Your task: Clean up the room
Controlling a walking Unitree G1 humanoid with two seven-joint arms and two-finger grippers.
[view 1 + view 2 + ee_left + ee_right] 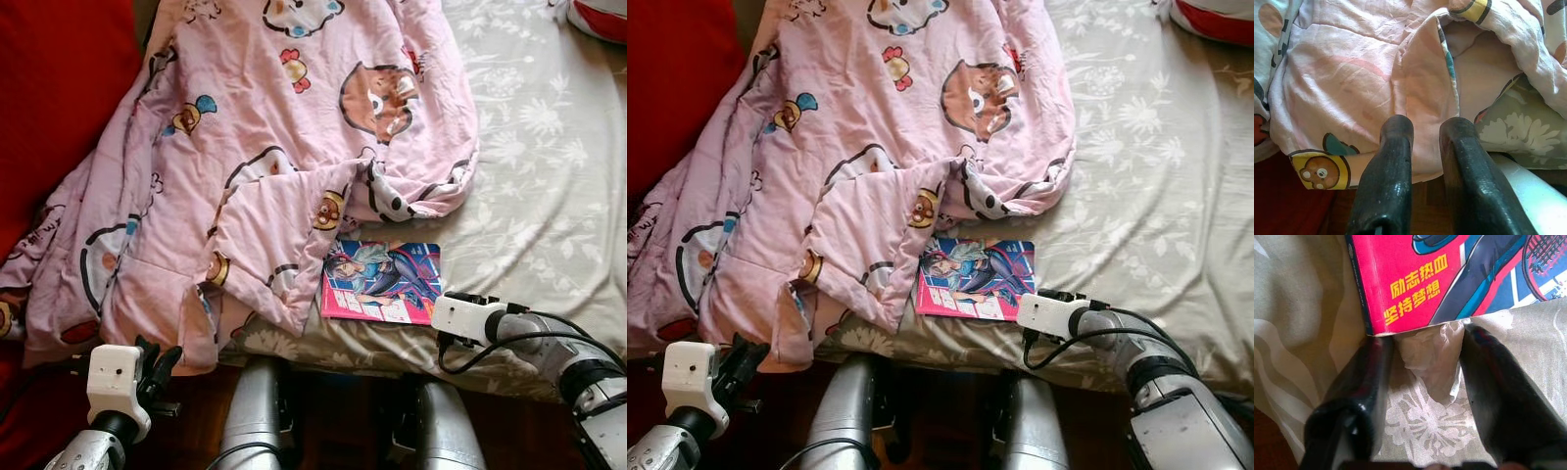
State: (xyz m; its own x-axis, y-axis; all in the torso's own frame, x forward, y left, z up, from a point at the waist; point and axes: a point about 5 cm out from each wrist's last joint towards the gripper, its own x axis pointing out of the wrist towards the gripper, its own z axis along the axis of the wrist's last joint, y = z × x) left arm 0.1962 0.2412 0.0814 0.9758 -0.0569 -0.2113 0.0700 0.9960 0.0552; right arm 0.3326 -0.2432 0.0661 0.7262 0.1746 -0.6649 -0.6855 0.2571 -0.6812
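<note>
Lying flat on the grey floral bedsheet (549, 186), near the bed's front edge, is a comic book (382, 282) with a pink, blue and red illustrated cover; in the right wrist view its pink corner carries yellow printed characters. A pink cartoon-print quilt (265, 147) is spread in folds over the robot's left part of the bed, its lower fold touching the book's top left corner, and one corner of it hangs down over the front edge of the mattress. The right gripper (1420, 382) lies low on the sheet at the book's right front corner; its two black fingers (1359, 382) are spread apart, one at the book's edge and the other beside it, with a small pucker of sheet raised between them, and nothing is grasped. The left gripper (1425, 147) hangs above the front edge of the bed, pointing forward and down at the hanging quilt corner; its fingers stand slightly parted with a narrow gap and hold nothing, their tips short of the fabric. A red cushion or cover (54, 98) borders the quilt on the robot's far left. A red-and-white object (598, 20) sits at the far right corner of the bed, too cropped to identify. Two silver legs (255, 416) show below the mattress, over dark wooden flooring (333, 421).
</note>
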